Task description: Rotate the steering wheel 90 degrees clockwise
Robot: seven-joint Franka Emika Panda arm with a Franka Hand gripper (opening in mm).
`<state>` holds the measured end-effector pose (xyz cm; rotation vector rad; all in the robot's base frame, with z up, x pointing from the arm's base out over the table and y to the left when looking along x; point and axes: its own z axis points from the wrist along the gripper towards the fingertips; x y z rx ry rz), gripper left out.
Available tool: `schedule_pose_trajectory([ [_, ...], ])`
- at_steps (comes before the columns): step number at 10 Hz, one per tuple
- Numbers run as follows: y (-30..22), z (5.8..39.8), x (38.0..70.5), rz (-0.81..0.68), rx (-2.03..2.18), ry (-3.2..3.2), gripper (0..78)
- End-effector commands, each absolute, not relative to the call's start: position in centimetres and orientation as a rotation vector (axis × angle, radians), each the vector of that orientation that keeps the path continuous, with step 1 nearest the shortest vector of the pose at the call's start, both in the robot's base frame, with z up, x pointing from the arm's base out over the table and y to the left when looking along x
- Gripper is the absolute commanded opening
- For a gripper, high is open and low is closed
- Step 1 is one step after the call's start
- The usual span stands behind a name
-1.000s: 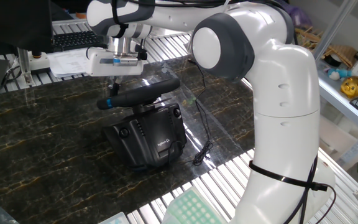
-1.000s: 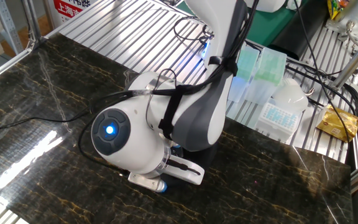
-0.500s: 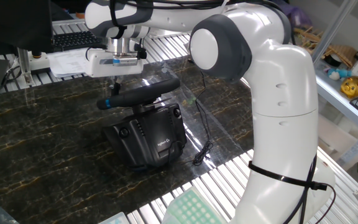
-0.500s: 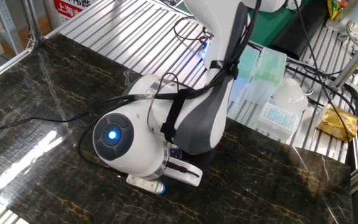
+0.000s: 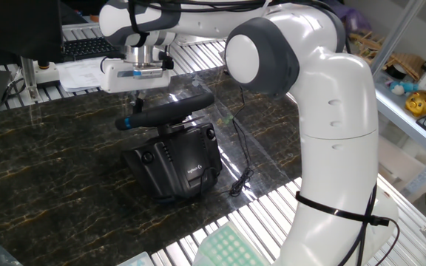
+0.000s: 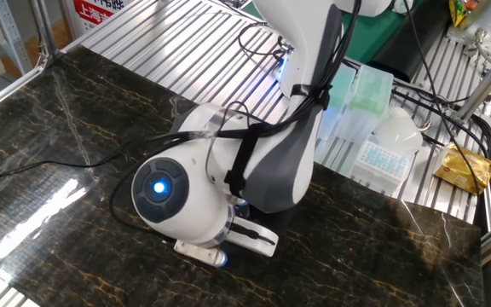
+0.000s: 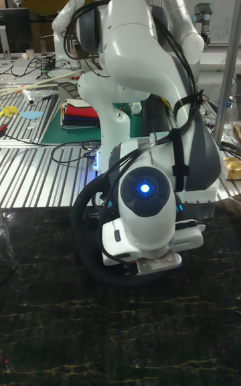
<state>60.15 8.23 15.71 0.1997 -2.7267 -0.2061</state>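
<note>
My gripper (image 5: 134, 97) hangs over left end of steering wheel (image 5: 170, 111), fingers down at rim beside blue stripe (image 5: 127, 123). Fingers are shut. Cannot tell whether rim is held: hand body hides it. Wheel sits tilted atop boxy black base (image 5: 174, 161) on dark marble table (image 5: 43, 162). Thin cable (image 5: 240, 151) trails right of base. In other two views my arm covers most of wheel.

Two raised side cameras from opposite table edges, one frontal low camera, all sharing the arm (image 5: 324, 111).
</note>
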Motion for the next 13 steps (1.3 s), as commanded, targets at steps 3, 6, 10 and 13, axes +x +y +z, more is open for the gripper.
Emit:
schedule_pose_trajectory([
  [3,7.8,16.08,60.65,-0.145,0.18,-2.733,0.0],
  [6,7.56,15.91,60.77,-0.119,0.176,-2.733,0.0],
  [10,7.49,15.87,60.8,-0.086,0.169,-2.735,0.0],
  [13,7.41,15.95,60.91,-0.048,0.161,-2.739,0.0],
])
